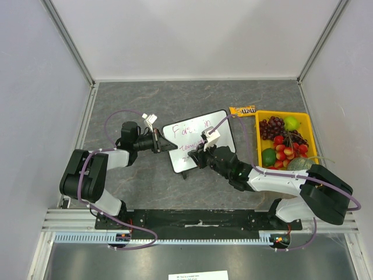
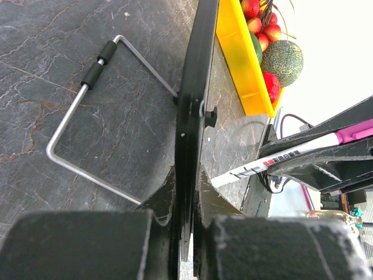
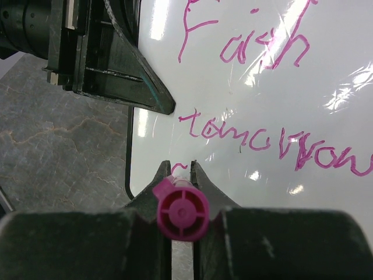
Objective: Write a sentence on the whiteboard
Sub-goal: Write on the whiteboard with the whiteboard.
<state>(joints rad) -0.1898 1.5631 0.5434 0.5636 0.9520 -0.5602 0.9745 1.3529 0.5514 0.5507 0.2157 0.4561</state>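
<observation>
Now, clamped almost fully shut with the left fingers [image 1: 165, 144] on the left edge of the whiteboard [image 1: 224, 129], one finger to each face of its thin black frame. Seen edge-on from the left wrist, with a bent wire stand [image 2: 70, 116] in black sleeves at the board's back.

Closed likewise with the right fingers [image 1: 197, 157] around a pink marker [image 3: 182, 213], cap end toward the wrist camera and tip at the board's near left part. Right at that tip, a short pink stroke at the start of a third line. Beyond it, the sentence [image 3: 256, 142] in pink: a far line beginning "Faith", then "tomorrow" on the next line nearer.

Placed about mid-way across the dark stone-patterned surface [image 1: 128, 99], between the two arms. To the right of the board, near but apart from it, a yellow tray [image 1: 257, 140] of fruit [image 1: 291, 123]. Just off the board's far right corner, an orange candy packet [image 1: 242, 109], touching the tray's far left corner.
</observation>
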